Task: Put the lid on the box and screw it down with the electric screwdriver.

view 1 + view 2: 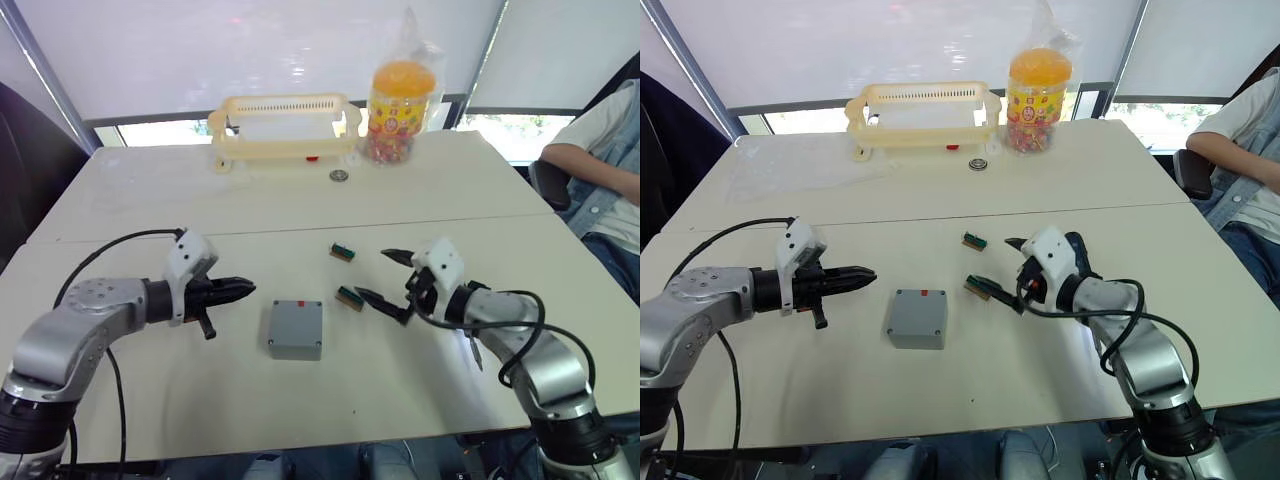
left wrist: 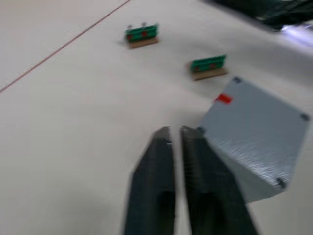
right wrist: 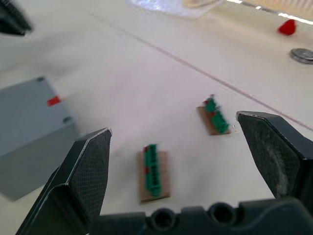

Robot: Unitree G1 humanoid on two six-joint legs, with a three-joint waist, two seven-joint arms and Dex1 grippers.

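Currently, status:
Left gripper (image 1: 243,288): my 2 black fingers pressed together, holding nothing, just left of the box.
Right gripper (image 1: 385,276): my fingers spread wide, near 2 small green-and-tan blocks (image 1: 349,296).
Small grey square plastic box (image 1: 296,328): on the pale table (image 1: 300,205), between my grippers.

Grey square plastic box (image 1: 296,329): matt, finely textured top. Pale cream table (image 1: 300,200): smooth, matt laminate look. Black right gripper fingers (image 3: 88,169): cross-hatched rubbery pads. Pale yellow slotted plastic basket (image 1: 285,130): slight sheen. Yellow-lidded jar (image 1: 402,100): glossy clear plastic.
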